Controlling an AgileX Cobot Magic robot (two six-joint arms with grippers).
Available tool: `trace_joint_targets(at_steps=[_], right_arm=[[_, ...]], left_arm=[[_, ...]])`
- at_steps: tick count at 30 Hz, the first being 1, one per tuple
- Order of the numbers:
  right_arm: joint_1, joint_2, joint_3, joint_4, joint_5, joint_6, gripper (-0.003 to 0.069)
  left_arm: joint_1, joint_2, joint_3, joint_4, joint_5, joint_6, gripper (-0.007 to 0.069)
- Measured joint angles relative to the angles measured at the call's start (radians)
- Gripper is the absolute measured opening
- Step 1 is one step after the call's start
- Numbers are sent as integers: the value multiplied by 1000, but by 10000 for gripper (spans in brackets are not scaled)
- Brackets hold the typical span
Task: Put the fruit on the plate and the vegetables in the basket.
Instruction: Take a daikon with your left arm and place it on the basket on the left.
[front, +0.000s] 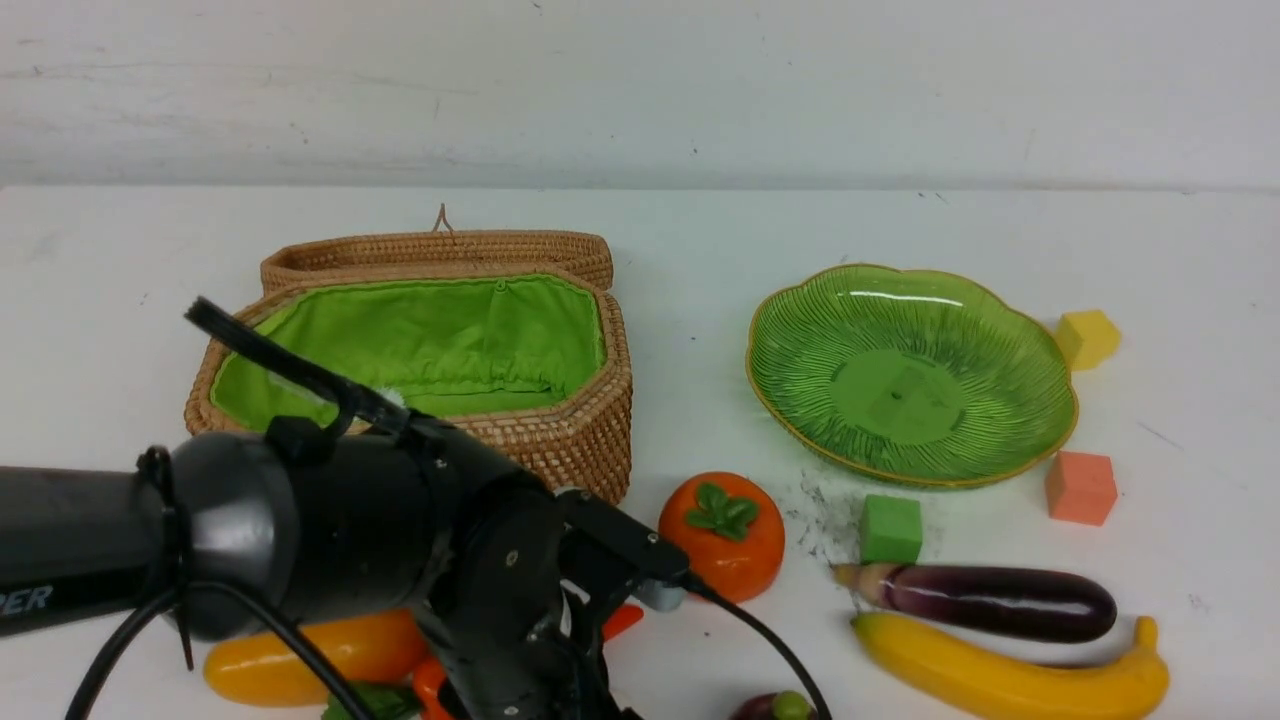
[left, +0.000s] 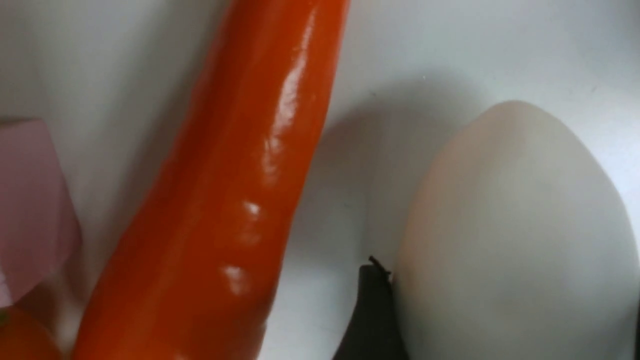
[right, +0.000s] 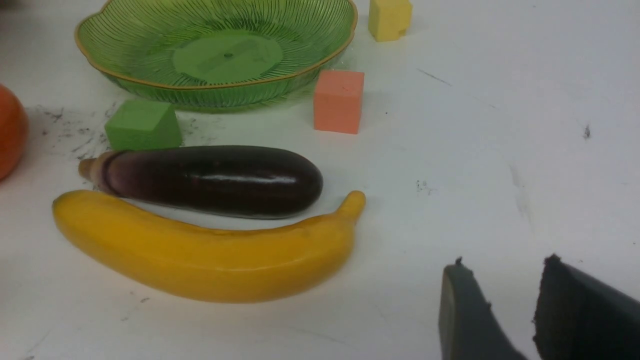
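Red-orange chili pepper, glossy and long, lies near the pale white egg.

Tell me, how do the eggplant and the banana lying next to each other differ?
The eggplant is dark purple with a pale stem end; the banana is plain yellow. The eggplant is nearly straight with a blunt end, while the banana curves and has an upturned tip. The banana is the longer of the two. Both are glossy and lie flat on the white table, side by side.
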Motion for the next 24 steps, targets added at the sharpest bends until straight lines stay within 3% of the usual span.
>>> trace_joint_targets(at_steps=[10,24], right_arm=[[0,0,0,0,0,0,242],[0,0,0,0,0,0,242]], left_arm=[[0,0,-28,-2,90,0,531],[0,-65,-31,-23,101,0,531]])
